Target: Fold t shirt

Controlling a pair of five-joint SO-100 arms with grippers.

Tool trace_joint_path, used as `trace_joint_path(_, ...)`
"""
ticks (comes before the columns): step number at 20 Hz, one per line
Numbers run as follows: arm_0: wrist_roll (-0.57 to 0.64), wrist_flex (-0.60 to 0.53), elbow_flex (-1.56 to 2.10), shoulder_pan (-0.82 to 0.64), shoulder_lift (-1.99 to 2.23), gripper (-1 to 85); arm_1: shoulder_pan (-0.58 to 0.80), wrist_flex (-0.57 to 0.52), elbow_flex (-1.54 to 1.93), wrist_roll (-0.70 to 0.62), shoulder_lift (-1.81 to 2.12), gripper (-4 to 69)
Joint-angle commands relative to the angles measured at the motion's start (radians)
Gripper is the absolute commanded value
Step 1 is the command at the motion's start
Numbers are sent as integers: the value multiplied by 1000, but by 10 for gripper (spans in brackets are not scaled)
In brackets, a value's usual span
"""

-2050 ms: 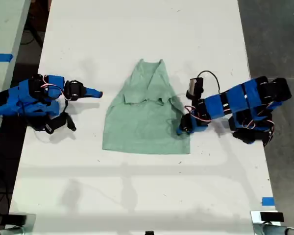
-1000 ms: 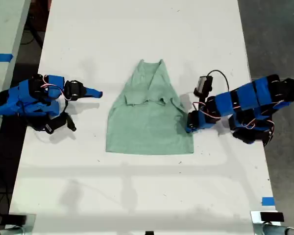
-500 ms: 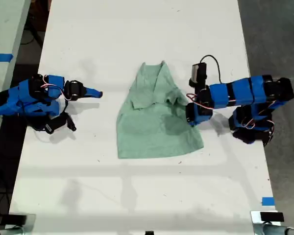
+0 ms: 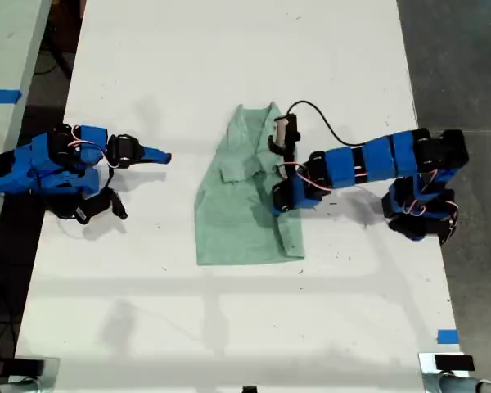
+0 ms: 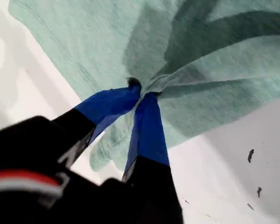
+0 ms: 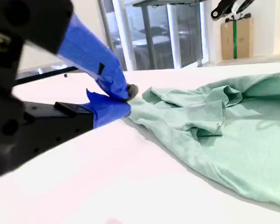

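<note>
My first tool point(image 5: 139, 93) is clenched on the t shirt point(image 4: 244, 205), pinching a bunch of cloth right at the blue tips; fabric gathers into creases at the pinch in the first wrist view. In the exterior view that tool point(image 4: 283, 199) sits over the shirt's edge toward the exterior view's right, w/ the arm reaching in from the exterior view's right. Cloth on that side looks doubled over toward the shirt's middle, so the garment reads narrower there.

T shirt lies on the white tabletop point(image 4: 229, 327), roughly mid-tabletop, between the two arms. Neck end points to the exterior view's top, hem to its bottom. A sleeve lies folded in across the chest.

My second tool point(image 6: 115, 100) is off the shirt, held a little above the tabletop; jaws look closed tip to tip w/ nothing between them. In the exterior view it point(image 4: 157, 154) sits at the exterior view's left, well apart from the shirt. From the second wrist view the shirt point(image 6: 214, 126) lies ahead of the tips, rumpled nearest them, flatter farther off.

Blue tape marks point(image 4: 447, 336) near the tabletop edge at the exterior view's lower right; another strip point(image 4: 2, 96) on the neighbouring surface at the exterior view's left.
</note>
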Motion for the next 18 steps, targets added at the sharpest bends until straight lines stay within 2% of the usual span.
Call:
trace_joint_path(1,-15,-6,3,14,6,0,-5,17,-150,-17,-31,133)
trace_joint_path(2,-15,-6,3,14,6,0,-3,57,-186,-11,-43,167)
trace_joint_path(3,-15,-6,3,14,6,0,2,87,-215,-25,-48,280)
trace_joint_path(4,-15,-6,3,14,6,0,5,127,-242,-29,-49,317)
trace_joint_path(6,-15,-6,3,14,6,0,9,199,-279,-32,-31,289)
trace_joint_path(10,-15,-6,3,14,6,0,55,359,-160,66,184,76)
trace_joint_path(12,-15,-6,3,12,6,0,74,319,98,123,414,10)
trace_joint_path(16,-15,-6,3,12,6,0,94,107,769,199,1032,15)
trace_joint_path(18,-15,-6,3,11,6,0,114,80,1014,176,1310,15)
